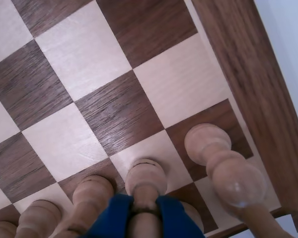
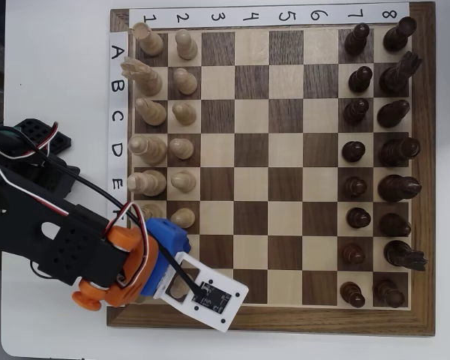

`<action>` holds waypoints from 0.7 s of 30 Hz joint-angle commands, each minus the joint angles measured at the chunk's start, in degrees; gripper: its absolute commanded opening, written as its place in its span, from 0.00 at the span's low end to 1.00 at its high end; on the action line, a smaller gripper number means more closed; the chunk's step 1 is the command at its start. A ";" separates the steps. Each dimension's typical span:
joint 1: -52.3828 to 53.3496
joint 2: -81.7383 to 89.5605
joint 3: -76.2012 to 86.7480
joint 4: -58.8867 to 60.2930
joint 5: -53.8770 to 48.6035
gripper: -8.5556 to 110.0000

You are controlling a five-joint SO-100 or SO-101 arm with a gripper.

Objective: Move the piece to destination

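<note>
In the wrist view the piece (image 1: 145, 177), a pale pawn with a round head, stands at the bottom centre on a pale square. My gripper (image 1: 145, 204) is shut on it, one blue finger (image 1: 116, 213) pressed to each side of its stem. In the overhead view the gripper (image 2: 177, 253) sits over the lower left corner of the chessboard (image 2: 270, 319), near rows G and H, and the arm hides the piece. No blue-ringed destination square shows in either view.
Pale pawns (image 1: 92, 191) line up left of the held piece, and a pale piece (image 1: 223, 163) is close on its right by the board's rim (image 1: 253, 89). Overhead, pale pieces (image 2: 184, 157) fill columns 1 and 2 and dark ones (image 2: 356, 150) columns 7 and 8.
</note>
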 commanded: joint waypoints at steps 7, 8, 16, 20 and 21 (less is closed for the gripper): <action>0.00 5.62 -10.81 4.48 0.53 0.07; -0.18 5.80 -11.95 5.45 0.62 0.07; -1.93 6.06 -19.86 11.34 1.41 0.07; -2.29 5.98 -22.24 13.01 1.49 0.07; -2.37 6.06 -23.03 13.62 1.49 0.07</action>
